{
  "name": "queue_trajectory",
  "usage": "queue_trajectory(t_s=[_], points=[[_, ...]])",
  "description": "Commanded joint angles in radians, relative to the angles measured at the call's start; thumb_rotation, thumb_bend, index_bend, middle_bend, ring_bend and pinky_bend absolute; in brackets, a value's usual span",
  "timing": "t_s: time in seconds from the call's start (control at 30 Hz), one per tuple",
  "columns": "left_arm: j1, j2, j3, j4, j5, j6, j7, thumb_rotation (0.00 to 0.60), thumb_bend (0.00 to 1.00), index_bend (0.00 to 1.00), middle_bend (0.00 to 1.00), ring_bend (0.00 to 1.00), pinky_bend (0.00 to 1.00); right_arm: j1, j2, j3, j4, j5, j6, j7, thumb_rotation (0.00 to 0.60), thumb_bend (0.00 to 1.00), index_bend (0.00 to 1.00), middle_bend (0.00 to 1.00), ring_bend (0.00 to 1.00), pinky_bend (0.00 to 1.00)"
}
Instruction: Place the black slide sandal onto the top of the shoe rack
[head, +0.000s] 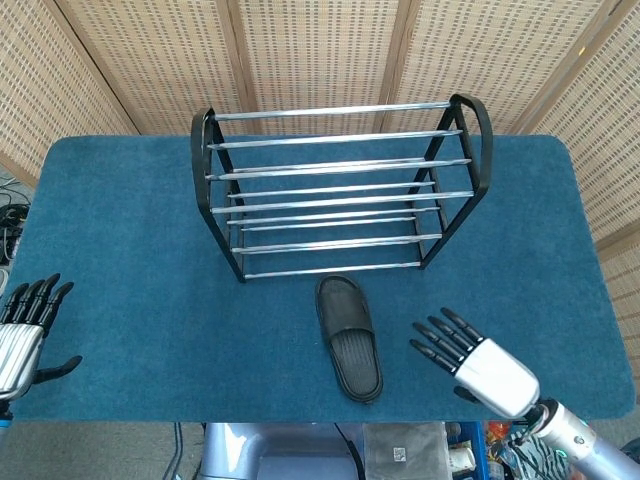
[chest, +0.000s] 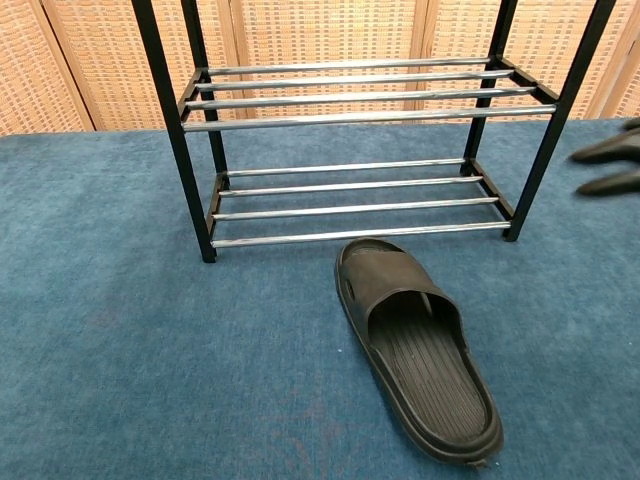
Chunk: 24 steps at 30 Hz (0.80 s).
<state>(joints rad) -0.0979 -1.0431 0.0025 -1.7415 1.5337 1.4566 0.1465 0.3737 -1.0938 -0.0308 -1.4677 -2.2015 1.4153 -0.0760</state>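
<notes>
The black slide sandal lies flat on the blue table cover just in front of the shoe rack, toe toward the rack. The rack is black-framed with chrome bars, and its top tier holds nothing. My right hand hovers to the right of the sandal, fingers spread and pointing at it, holding nothing; only its fingertips show at the right edge of the chest view. My left hand sits at the table's front left corner, fingers apart and holding nothing.
The blue cloth-covered table ends close behind my hands at the front edge. Woven screen panels stand behind the rack.
</notes>
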Motion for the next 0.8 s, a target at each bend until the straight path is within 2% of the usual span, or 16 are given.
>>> queue_trajectory(t_s=[0.03, 0.23, 0.37, 0.47, 0.63, 0.8], points=[[-0.009, -0.005, -0.006, 0.001, -0.020, -0.020, 0.010, 0.600, 0.14, 0.00, 0.00, 0.00, 0.00, 0.157, -0.089, -0.005, 0.134, -0.129, -0.042, 0.049, 0.600, 0.00, 0.00, 0.00, 0.00, 0.00], [-0.023, -0.010, -0.017, 0.004, -0.054, -0.051, 0.019, 0.600, 0.14, 0.00, 0.00, 0.00, 0.00, 0.259, -0.202, -0.036, 0.272, -0.191, -0.062, 0.077, 0.600, 0.00, 0.00, 0.00, 0.00, 0.00], [-0.028, -0.011, -0.020, 0.005, -0.065, -0.061, 0.020, 0.600, 0.14, 0.00, 0.00, 0.00, 0.00, 0.290, -0.253, -0.055, 0.326, -0.204, -0.059, 0.085, 0.600, 0.00, 0.00, 0.00, 0.00, 0.00], [-0.032, -0.010, -0.022, 0.006, -0.073, -0.069, 0.018, 0.600, 0.14, 0.00, 0.00, 0.00, 0.00, 0.327, -0.316, -0.061, 0.389, -0.226, -0.075, 0.050, 0.600, 0.00, 0.00, 0.00, 0.00, 0.00], [-0.033, -0.008, -0.020, 0.006, -0.072, -0.071, 0.013, 0.600, 0.14, 0.00, 0.00, 0.00, 0.00, 0.362, -0.388, -0.083, 0.481, -0.200, -0.101, 0.048, 0.600, 0.00, 0.00, 0.00, 0.00, 0.00], [-0.032, -0.004, -0.019, 0.006, -0.071, -0.069, 0.002, 0.600, 0.14, 0.00, 0.00, 0.00, 0.00, 0.381, -0.418, -0.105, 0.529, -0.145, -0.146, 0.066, 0.600, 0.00, 0.00, 0.00, 0.00, 0.00]])
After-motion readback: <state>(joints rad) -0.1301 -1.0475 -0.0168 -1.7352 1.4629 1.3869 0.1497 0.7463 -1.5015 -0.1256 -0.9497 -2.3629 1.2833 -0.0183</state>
